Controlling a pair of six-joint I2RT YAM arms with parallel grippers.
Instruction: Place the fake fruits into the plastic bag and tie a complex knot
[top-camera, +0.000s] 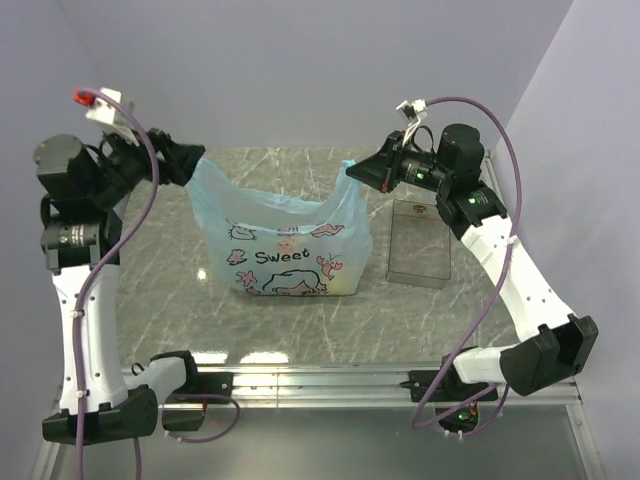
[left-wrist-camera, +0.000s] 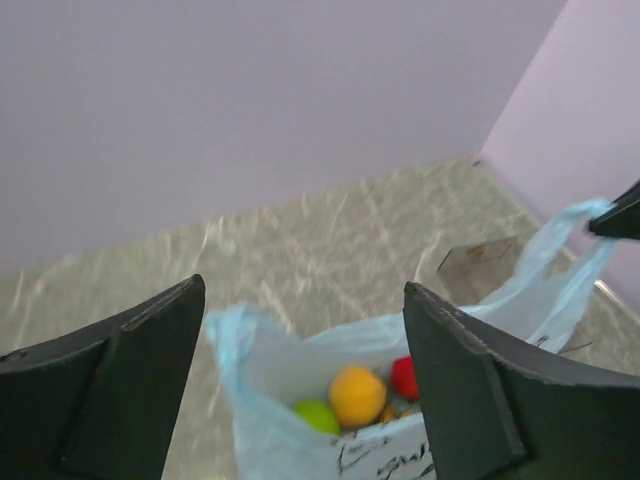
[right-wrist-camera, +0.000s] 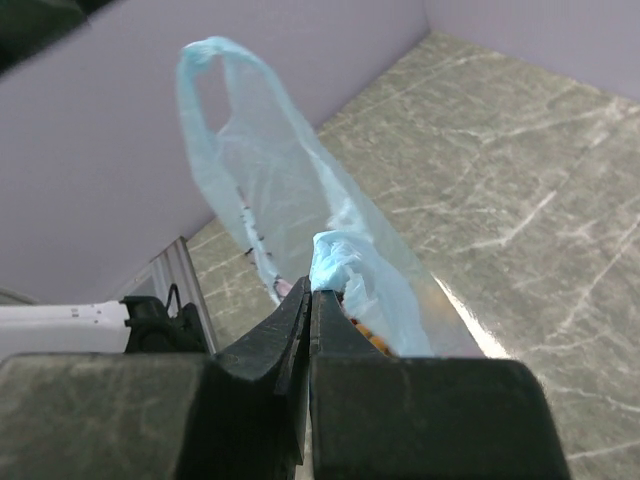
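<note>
The light-blue plastic bag with a pink-and-dark print stands on the table between my grippers. In the left wrist view a green apple, a yellow-orange fruit, a red fruit and small brown balls lie inside it. My right gripper is shut on the bag's right handle and holds it up. My left gripper is open, with its jaws wide and clear of the bag's left handle, which stands loose.
A clear rectangular tray stands just right of the bag, below my right gripper; it also shows in the left wrist view. Lilac walls close in the back and both sides. A metal rail runs along the near edge.
</note>
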